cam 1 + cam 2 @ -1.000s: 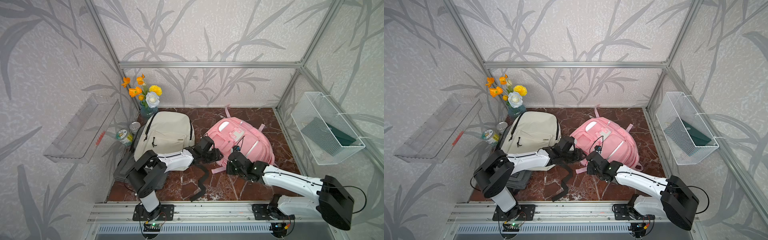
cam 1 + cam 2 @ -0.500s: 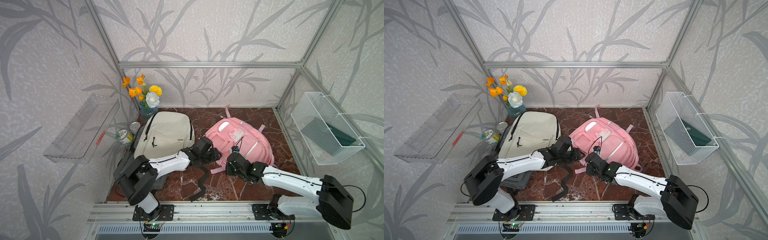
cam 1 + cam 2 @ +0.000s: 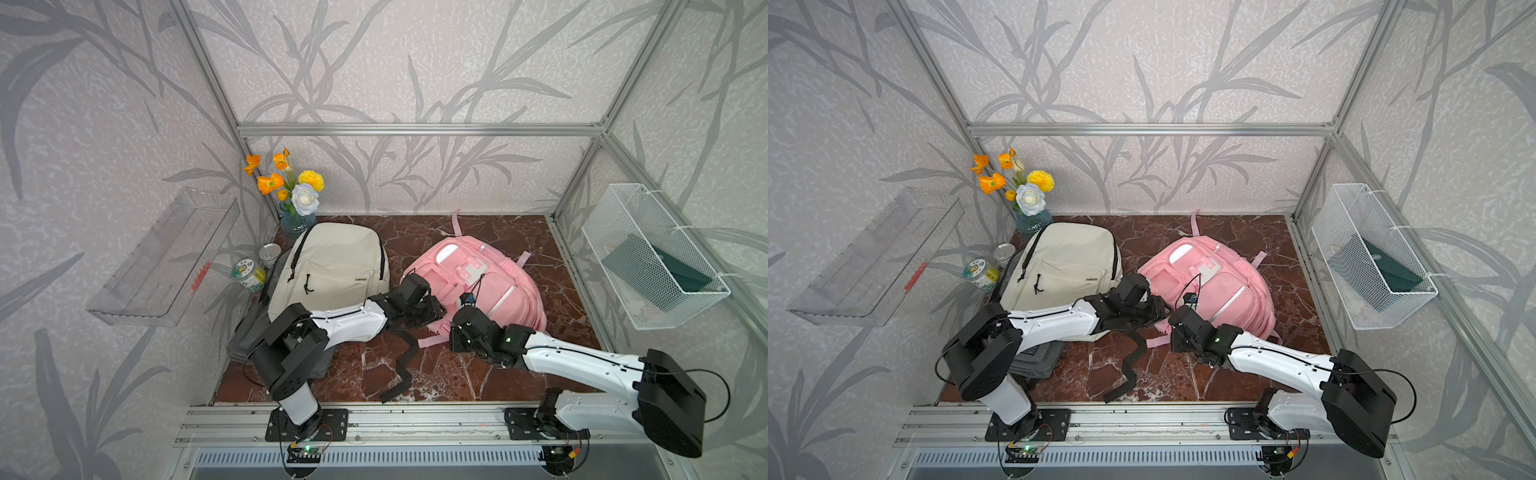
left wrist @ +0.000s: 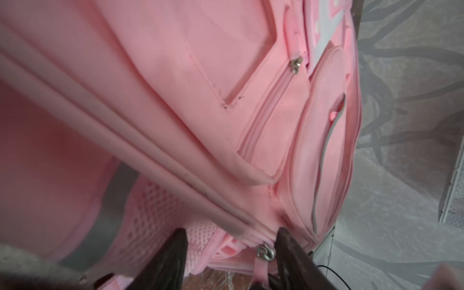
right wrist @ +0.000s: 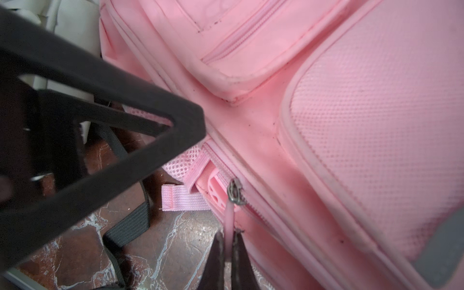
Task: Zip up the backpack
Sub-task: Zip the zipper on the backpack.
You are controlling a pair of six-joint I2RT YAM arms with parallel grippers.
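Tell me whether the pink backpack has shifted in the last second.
Yes. The pink backpack has shifted slightly to the left.

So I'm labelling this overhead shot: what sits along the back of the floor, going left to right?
Can → flower vase → cream backpack → pink backpack → wire basket on the wall.

A pink fabric backpack [image 3: 494, 286] lies right of centre on the dark marble tabletop [image 3: 457, 374]. Left of it lies a cream fabric backpack [image 3: 332, 266], with a glass vase of flowers [image 3: 296, 216] in the far left corner and a white wire basket [image 3: 648, 257] on the right wall.
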